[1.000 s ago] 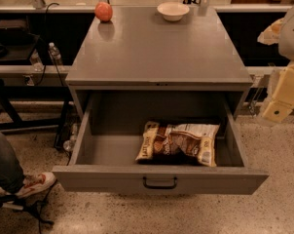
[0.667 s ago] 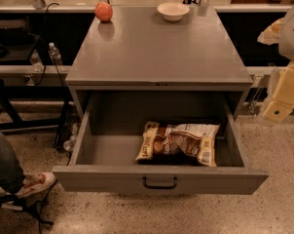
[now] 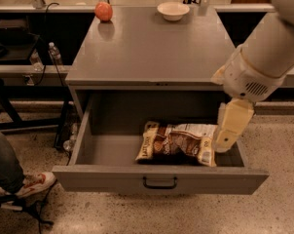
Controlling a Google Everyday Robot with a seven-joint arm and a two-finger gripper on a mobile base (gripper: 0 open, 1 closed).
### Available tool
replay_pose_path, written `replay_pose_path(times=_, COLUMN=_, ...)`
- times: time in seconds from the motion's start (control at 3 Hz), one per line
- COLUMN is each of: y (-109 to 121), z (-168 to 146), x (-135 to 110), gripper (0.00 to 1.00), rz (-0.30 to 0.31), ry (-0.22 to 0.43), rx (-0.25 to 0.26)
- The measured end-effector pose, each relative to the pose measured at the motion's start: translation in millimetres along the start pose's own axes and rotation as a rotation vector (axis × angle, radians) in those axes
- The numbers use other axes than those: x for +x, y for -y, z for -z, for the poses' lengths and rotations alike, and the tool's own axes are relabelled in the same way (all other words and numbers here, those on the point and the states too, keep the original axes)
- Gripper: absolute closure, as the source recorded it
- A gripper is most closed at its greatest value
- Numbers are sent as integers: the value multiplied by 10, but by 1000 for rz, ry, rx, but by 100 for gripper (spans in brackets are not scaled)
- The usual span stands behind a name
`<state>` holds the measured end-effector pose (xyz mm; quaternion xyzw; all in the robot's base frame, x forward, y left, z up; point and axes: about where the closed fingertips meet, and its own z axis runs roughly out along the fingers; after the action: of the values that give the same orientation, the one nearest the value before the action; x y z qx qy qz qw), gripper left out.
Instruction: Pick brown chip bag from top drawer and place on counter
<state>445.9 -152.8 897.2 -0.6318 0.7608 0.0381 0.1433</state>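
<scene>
The brown chip bag [image 3: 178, 143] lies flat in the open top drawer [image 3: 159, 178], right of its middle, cream end to the right. The drawer is pulled fully out under the grey counter [image 3: 147, 48]. My gripper [image 3: 229, 128] hangs from the white arm at the right, over the drawer's right side. It sits just right of the bag's cream end, above the bag's height. It does not touch the bag.
An orange-red round fruit [image 3: 103, 11] and a white bowl [image 3: 173, 10] stand at the back of the counter. A person's leg and shoe [image 3: 32, 184] are at the lower left on the speckled floor. A water bottle [image 3: 54, 54] and dark table legs stand left of the cabinet.
My arm has swung in from the right edge toward the drawer, and the gripper now hangs over the drawer's right side next to the bag. The bag has not moved.
</scene>
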Motion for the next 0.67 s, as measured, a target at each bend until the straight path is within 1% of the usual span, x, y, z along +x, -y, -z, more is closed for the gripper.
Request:
replay_pose_path(times=0.33, y=-42, z=-491, x=-200, gripper=0, rz=-32, ry=33, rx=-33)
replay_pose_path(times=0.67, y=68, z=-1012, x=-620, gripper=0, rz=-93, ry=133, rx=-19)
